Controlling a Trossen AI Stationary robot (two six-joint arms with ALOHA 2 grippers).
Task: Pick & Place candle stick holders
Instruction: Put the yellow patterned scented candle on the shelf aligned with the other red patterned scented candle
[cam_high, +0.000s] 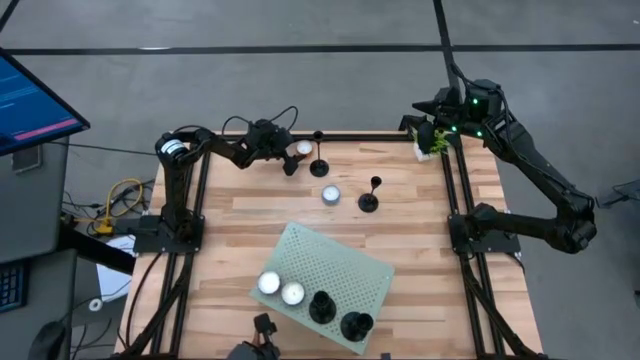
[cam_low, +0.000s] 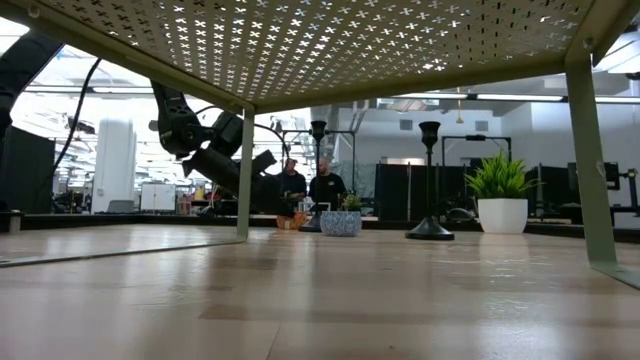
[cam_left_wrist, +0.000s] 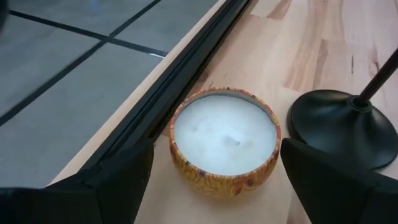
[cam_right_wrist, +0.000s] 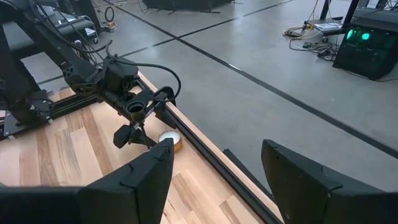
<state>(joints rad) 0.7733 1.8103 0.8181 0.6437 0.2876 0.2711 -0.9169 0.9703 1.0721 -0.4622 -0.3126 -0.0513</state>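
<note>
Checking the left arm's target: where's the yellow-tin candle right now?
High view: the yellow-tin candle sits at the table's far edge, left of centre, between the open left gripper's fingers, with a black holder just to its right.

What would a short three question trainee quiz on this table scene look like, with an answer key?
1. True or false: the left end effector stands open around a candle at the table's far edge.
2. How many holders stand on the bare wood, off the tray?
   A. one  B. two  C. four
3. Fill in: the tray carries two white candles and two black ____.

Key
1. True: the wrist view shows the candle between the fingers, not yet gripped.
2. B: one beside the left end effector, one near the table's middle.
3. Holders. The right end effector waits open at the far right corner.
</note>
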